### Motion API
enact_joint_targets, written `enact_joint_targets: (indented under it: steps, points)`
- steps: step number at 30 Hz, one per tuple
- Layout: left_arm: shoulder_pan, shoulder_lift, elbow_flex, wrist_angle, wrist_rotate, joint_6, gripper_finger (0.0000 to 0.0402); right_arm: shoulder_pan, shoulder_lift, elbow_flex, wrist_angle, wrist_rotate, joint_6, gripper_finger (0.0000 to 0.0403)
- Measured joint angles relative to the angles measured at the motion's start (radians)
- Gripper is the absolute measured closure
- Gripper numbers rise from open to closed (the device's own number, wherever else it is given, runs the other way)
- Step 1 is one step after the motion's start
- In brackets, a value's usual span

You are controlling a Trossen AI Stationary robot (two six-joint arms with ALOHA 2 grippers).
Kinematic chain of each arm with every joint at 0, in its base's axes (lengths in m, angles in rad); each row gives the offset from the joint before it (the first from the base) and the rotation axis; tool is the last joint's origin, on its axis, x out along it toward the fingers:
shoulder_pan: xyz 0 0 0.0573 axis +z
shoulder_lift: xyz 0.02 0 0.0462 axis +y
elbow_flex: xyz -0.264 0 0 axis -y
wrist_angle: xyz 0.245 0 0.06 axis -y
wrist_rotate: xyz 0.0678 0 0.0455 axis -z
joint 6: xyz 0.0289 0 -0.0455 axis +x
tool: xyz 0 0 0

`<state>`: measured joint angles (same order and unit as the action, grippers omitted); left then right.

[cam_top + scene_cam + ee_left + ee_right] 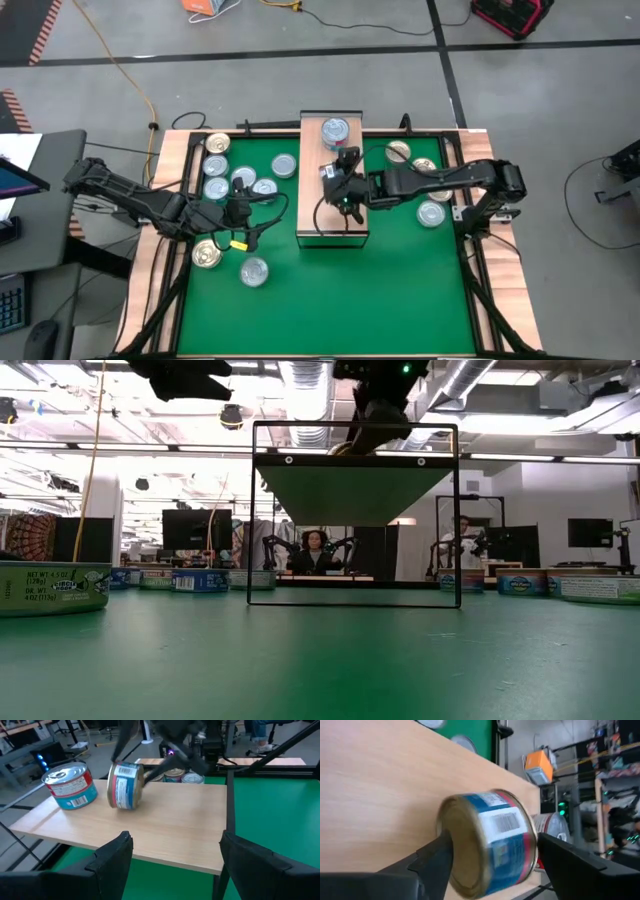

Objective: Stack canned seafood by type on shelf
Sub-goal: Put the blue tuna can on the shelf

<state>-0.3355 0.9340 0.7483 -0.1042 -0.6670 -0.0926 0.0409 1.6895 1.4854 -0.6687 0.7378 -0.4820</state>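
Note:
The shelf (318, 215) is a light-wood plank on a black frame in the middle of the green mat. One blue-and-red can (70, 785) stands upright at its far end. A second can (490, 840) stands on its round side wall on the plank, its gold bottom turned toward the right wrist camera. My right gripper (492, 865) is open over the shelf's middle (342, 185), slanting down from the table's right, one finger beside each flat end of that can. My left gripper (175, 855) is open and empty over the mat left of the shelf (243, 212). My right gripper has a finger (437, 857) by the can's gold bottom end (462, 845) and the other by its top end. I cannot tell whether either finger touches the can. The can lies with its side wall (126, 806) on the plank.
Several loose cans lie on the mat left of the shelf (217, 187), (254, 271), and four lie to its right (432, 213). The mat's near half (330, 300) is bare but for cans at its left. A wooden border (170, 170) frames the mat. People sit in the room beyond (315, 550).

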Motion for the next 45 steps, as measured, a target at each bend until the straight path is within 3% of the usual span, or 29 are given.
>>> enact_joint_targets:
  steps: [8,14,19,26,30,36,45]
  points:
    - [0.021,0.0,0.0,0.007,0.0,0.021,0.0113,0.076,0.0,0.0,0.002,0.041,-0.021,0.0079]
    - [0.022,0.0,0.0,0.006,0.007,0.017,0.0113,0.122,-0.015,0.007,0.075,0.148,0.057,0.008]
    - [0.022,0.0,0.0,0.007,0.038,0.007,0.0113,0.052,-0.017,0.1,-0.036,-0.055,0.198,0.0087]
    - [0.022,0.0,0.0,0.003,0.08,0.011,0.0113,-0.024,-0.017,0.108,-0.084,-0.091,0.089,0.0087]
    - [0.022,0.0,0.0,-0.014,0.086,0.02,0.0113,-0.079,-0.017,0.126,-0.171,-0.244,0.142,0.0067]
    - [0.022,0.0,0.0,-0.008,0.083,0.058,0.0113,-0.136,-0.019,0.185,-0.258,-0.288,0.156,0.0051]
    - [0.023,0.0,0.0,0.017,0.06,0.081,0.0113,-0.251,-0.019,0.264,-0.33,-0.549,0.151,0.0055]
